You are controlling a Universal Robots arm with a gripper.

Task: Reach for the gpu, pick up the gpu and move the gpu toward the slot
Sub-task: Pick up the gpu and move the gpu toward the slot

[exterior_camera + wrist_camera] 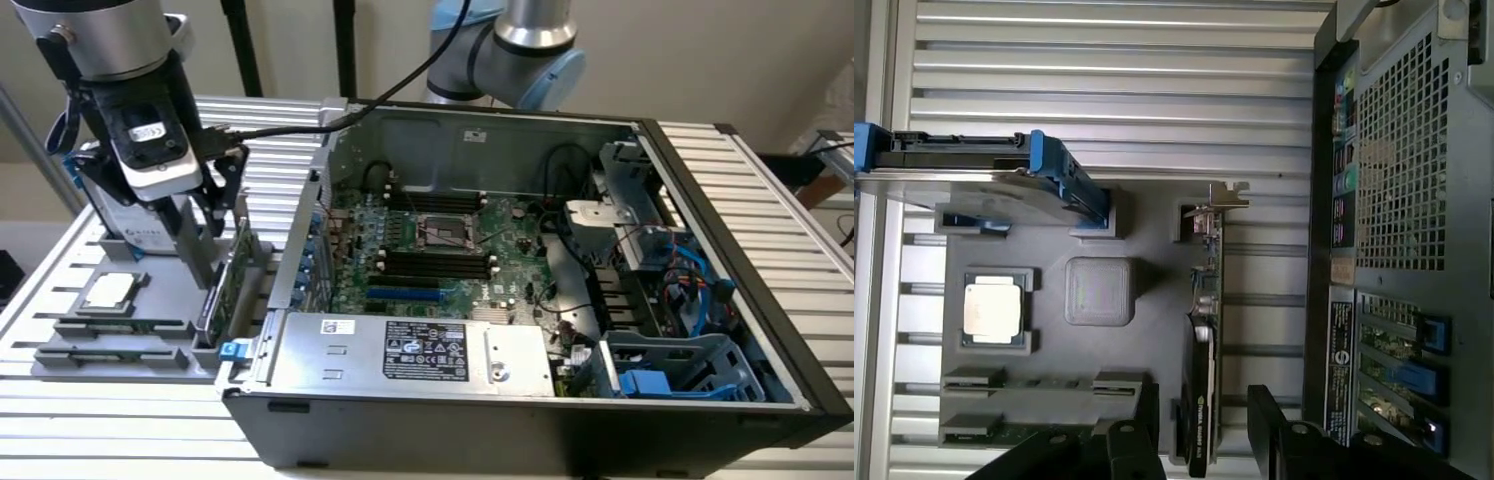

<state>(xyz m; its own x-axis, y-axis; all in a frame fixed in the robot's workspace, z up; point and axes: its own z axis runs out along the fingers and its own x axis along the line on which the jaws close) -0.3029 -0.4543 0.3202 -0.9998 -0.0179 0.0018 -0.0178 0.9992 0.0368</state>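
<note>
Gripper (1202, 405) is open, one finger on each side of the gpu (1204, 320). There's a gap on both sides, so nothing is gripped yet. It hangs straight over the card w/ the jaws lined up across its thin edge, prob. b/c the card stands on its long edge in a groove of the gray holder (1154, 215), and that leaves the flat faces free for a pinch. The gpu is in the holder's row nearest the computer case (1394, 150), just beside the case's back panel but not touching it, w/ its metal bracket at the end away from the fingers. Farther from the case on the same holder: a hard drive (974, 165) in a blue frame, also on edge, a square processor chip (994, 310) lying flat, a blank gray pad (1099, 290) btwn chip and card, and memory sticks (1044, 383) low in their grooves. None of these crowd the fingers. The case's side wall stands btwn the card and the green board (441, 250) inside. Cables lie over the board's far side, and the power supply (414, 350) sits at the near end.
</note>
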